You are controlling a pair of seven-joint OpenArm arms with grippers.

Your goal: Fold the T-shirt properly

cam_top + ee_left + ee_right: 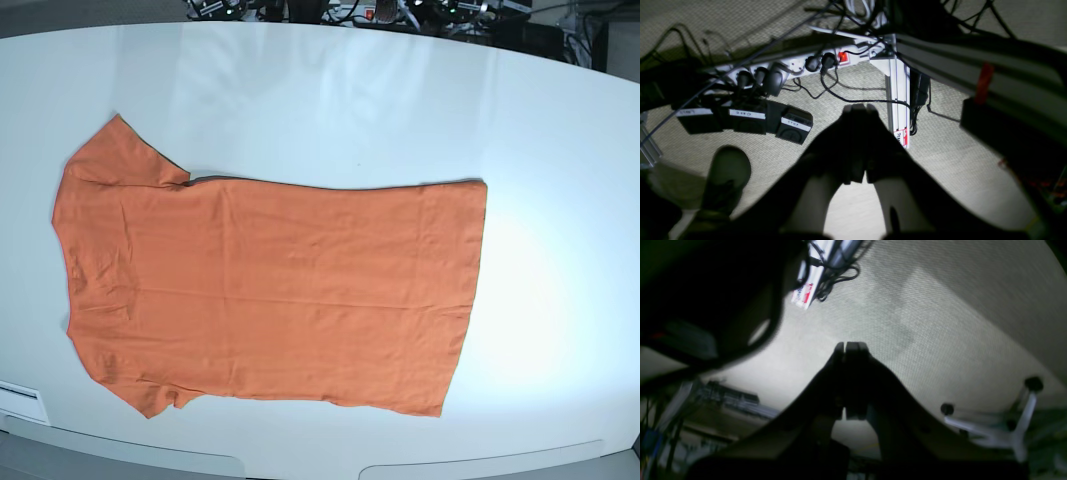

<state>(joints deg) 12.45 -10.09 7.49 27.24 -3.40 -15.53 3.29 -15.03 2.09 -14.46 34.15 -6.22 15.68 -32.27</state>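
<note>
The orange T-shirt [270, 290] lies spread flat on the white table [350, 110] in the base view, collar and sleeves to the left, hem to the right. Only parts of my arms show at the top edge of the base view. My left gripper [860, 107] is shut and empty, hanging off the table over carpet. My right gripper [850, 346] is shut and empty, also over bare carpet. The shirt is out of view in both wrist views.
In the left wrist view a power strip [790, 66] with plugs, several black boxes [746, 120], cables and a white frame leg [897, 100] lie on the carpet; a shoe [728, 173] is at lower left. A chair base [1013, 426] shows in the right wrist view.
</note>
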